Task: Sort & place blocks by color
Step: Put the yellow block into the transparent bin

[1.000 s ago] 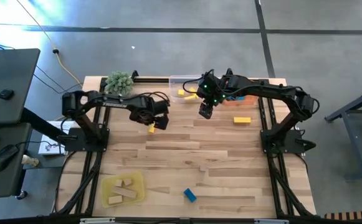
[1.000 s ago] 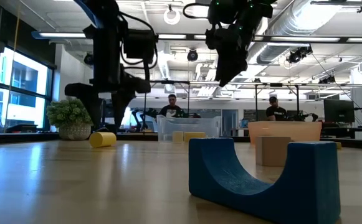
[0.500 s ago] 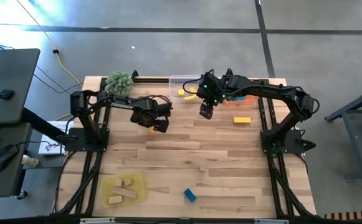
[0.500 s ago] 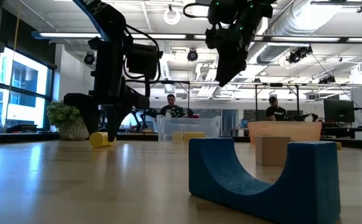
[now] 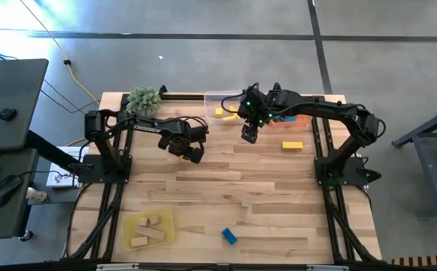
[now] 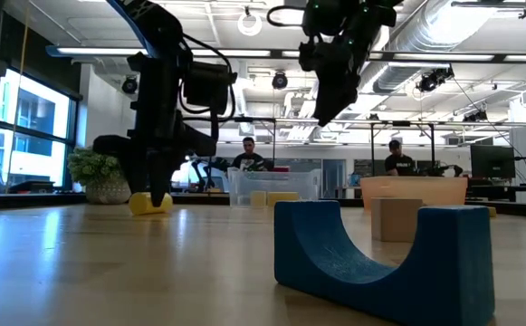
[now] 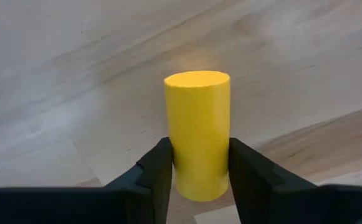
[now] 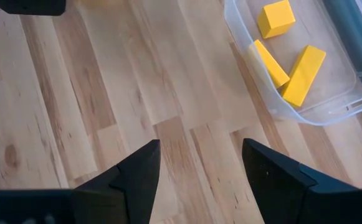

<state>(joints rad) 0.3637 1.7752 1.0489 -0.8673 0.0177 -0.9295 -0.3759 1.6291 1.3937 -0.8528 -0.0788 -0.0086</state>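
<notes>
Left gripper (image 7: pixel 199 171): low on the table at about ten o'clock from its centre, its two dark fingers pressed against both sides of a short yellow wooden cylinder (image 7: pixel 197 134), holding it.

Cylinder position: lying on the pale wooden table (image 5: pixel 263 196), hidden under the gripper in the high view; in the low view (image 6: pixel 151 203) it sat at the table surface, near the green spiky plant (image 5: pixel 144 98).

Right gripper (image 8: pixel 196 168): hanging raised at about twelve o'clock, fingers spread wide and empty, just beside the clear plastic tray (image 8: pixel 330 109).

Tray contents: three yellow wooden blocks (image 8: pixel 276 17) lay inside.

Handling: the cylinder looked light, rigid and smooth-painted; being round, it would likely roll or twist if pinched off-centre. Gripping across the curved sides at mid-length, as shown, seemed the safest hold.

Other blocks: a yellow bar (image 5: pixel 292 145) at two o'clock, a blue arch block (image 5: pixel 229 236) at six o'clock, plain wooden pieces in the yellow tray (image 5: pixel 165 219) at seven o'clock.
</notes>
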